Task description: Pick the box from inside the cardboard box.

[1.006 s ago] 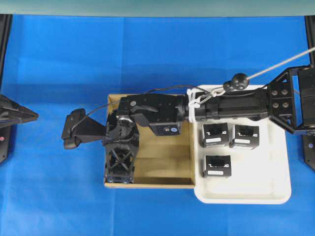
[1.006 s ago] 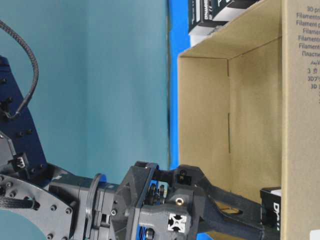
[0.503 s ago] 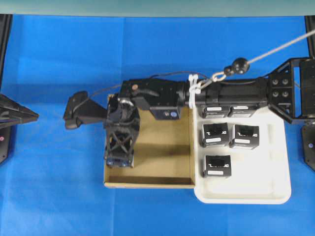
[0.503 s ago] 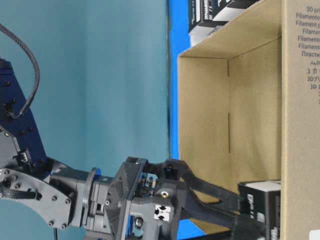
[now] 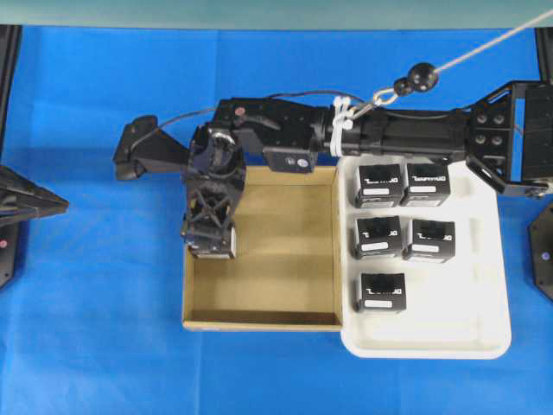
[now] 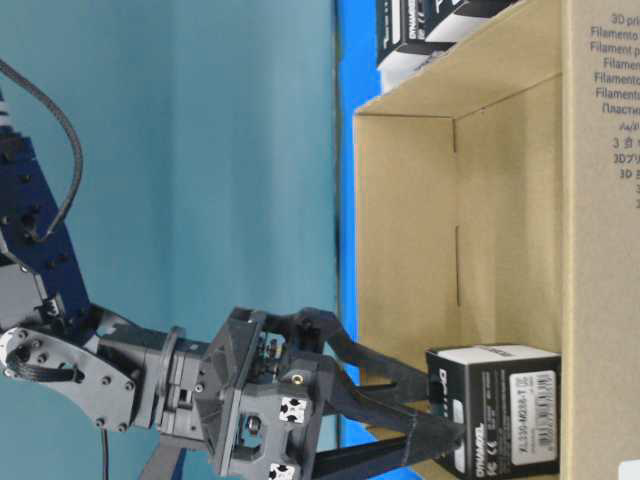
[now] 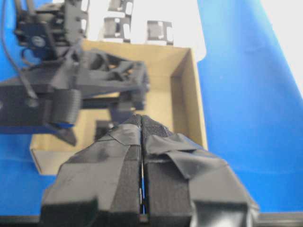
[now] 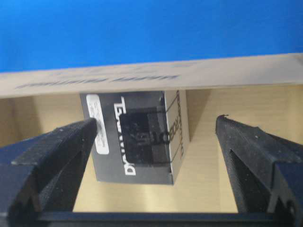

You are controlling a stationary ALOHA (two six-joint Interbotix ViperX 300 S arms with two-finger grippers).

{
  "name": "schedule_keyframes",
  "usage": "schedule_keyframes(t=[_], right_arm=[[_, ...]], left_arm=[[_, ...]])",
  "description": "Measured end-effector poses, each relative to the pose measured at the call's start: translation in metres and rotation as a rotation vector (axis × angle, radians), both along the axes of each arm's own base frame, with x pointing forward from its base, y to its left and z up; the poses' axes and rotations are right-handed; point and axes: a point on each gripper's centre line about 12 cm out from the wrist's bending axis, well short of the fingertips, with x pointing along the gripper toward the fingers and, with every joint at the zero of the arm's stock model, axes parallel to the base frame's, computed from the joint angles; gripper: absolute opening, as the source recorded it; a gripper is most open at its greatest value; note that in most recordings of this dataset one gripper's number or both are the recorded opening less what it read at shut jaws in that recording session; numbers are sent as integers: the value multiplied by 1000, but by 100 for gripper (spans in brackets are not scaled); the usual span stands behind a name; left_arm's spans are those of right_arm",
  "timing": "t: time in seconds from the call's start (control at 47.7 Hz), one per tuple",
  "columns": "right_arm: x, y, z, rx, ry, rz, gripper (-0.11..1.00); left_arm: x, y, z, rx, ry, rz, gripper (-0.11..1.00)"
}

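My right gripper [image 8: 151,165] has its jaws apart around the box [image 8: 137,142] at frame centre inside the cardboard box [image 8: 142,75], so I'd centre it before closing.

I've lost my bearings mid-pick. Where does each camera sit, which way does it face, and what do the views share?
Overhead: looks straight down on the cardboard box, white tray and right arm reaching in.
Table-level: low, picture turned sideways, faces the cardboard box's wall and the box; right gripper shows.
Left wrist: behind the shut left gripper, facing the cardboard box.
Right wrist: looks down between the open fingers at the box.
Shared: table-level and right wrist both show the box by the wall.
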Motion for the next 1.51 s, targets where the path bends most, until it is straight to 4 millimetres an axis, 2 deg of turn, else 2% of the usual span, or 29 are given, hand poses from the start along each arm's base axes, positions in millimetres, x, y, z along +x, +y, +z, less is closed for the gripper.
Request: schedule_keyframes(t=[0.356, 0.524, 0.796, 1.215, 1.341, 1.509], right_arm=[[-1, -3, 1, -2, 6, 4, 100], [-2, 3, 11, -4, 5, 22, 100], [-9, 9, 80, -14, -64, 54, 100], [-42, 20, 196, -31, -95, 179, 100], [-43, 20, 213, -42, -135, 180, 100], [-44, 17, 212, -70, -126, 174, 100]], left_arm=[[-1, 0, 2, -2, -15, 0, -5], [-1, 0, 3, -2, -17, 0, -5], [-1, 0, 3, -2, -23, 1, -5], [-1, -1, 5, -20, -30, 0, -5], [-1, -3, 6, -44, -31, -6, -5], [-1, -4, 6, -55, -30, -14, -5]])
